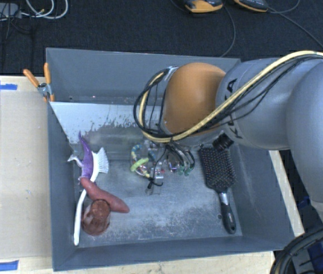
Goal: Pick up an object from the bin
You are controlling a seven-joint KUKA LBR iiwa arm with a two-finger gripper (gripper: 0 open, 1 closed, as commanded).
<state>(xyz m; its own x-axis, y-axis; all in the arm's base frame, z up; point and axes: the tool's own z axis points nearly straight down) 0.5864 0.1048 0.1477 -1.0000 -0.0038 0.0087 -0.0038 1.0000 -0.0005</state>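
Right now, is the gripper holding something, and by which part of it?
It seems to hold nothing. The gripper is low over a clear, multicoloured item, apart from the black hairbrush and the white brush.

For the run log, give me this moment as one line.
gripper: low over middle of bin | black hairbrush: right of it, apart | white brush, red lump: left side

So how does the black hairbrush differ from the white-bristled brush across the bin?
The black hairbrush is dark all over; the white-bristled brush has a white handle. The black hairbrush lies at the right and looks larger; the white-bristled brush lies at the left. Both rest on the bin floor.
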